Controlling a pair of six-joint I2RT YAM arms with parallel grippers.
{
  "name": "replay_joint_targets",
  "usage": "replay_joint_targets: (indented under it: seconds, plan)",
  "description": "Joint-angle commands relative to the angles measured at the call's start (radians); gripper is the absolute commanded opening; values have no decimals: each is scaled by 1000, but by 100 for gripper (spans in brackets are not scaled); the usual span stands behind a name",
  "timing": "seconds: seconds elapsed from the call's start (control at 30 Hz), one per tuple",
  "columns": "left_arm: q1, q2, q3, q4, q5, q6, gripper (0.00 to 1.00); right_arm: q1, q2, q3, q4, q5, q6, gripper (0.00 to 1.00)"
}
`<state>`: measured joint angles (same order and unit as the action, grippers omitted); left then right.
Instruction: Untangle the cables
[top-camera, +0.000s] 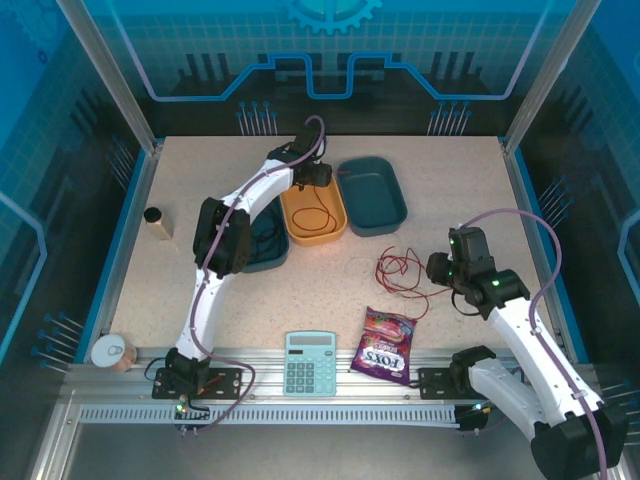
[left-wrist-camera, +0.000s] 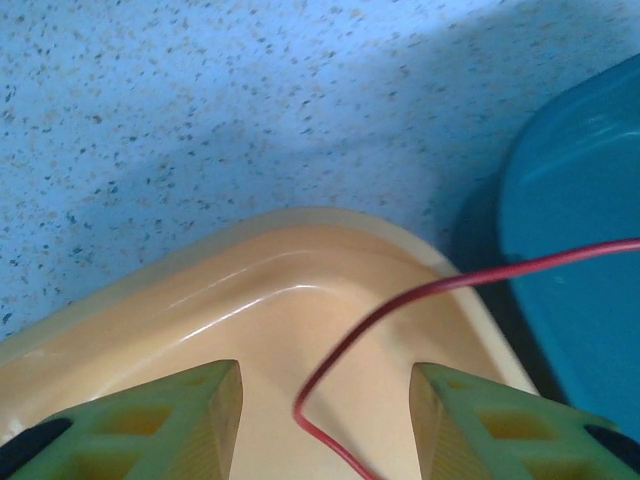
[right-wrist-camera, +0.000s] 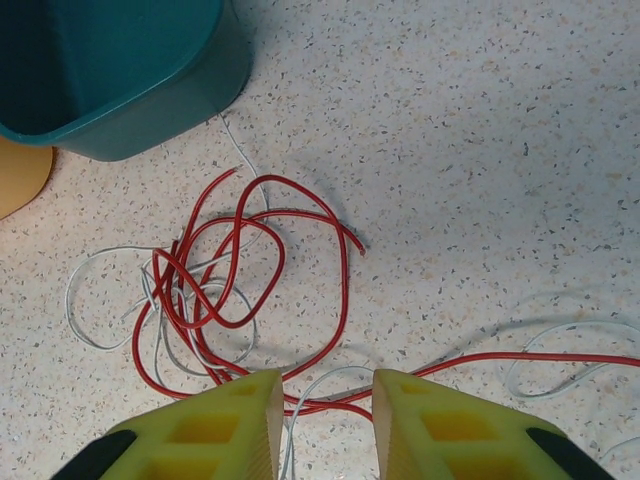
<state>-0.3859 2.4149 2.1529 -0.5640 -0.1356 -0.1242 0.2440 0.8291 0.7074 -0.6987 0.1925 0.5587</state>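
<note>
A red cable and a thin white cable lie tangled in loops on the speckled table. The tangle sits just left of my right gripper. My right gripper hangs part open well above strands of both cables, clamping neither. My left gripper hovers over the orange tray. In its wrist view the left gripper is open, and a loose red cable bends freely between the fingers above the orange tray.
A teal tray stands right of the orange one. A darker tray lies partly under my left arm, with dark loops in it. A calculator and a candy bag lie near the front edge. A wooden cylinder stands at left.
</note>
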Motion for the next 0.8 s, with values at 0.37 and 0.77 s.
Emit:
replay_joint_targets:
  seconds: [0.37,0.77]
  plan:
    - [13,75,73,-86,5,4,45,15,0,20,8,29,14,31]
    - [13,153,146,-126,-13,-23,38,14,-19,11,-2,36,15,31]
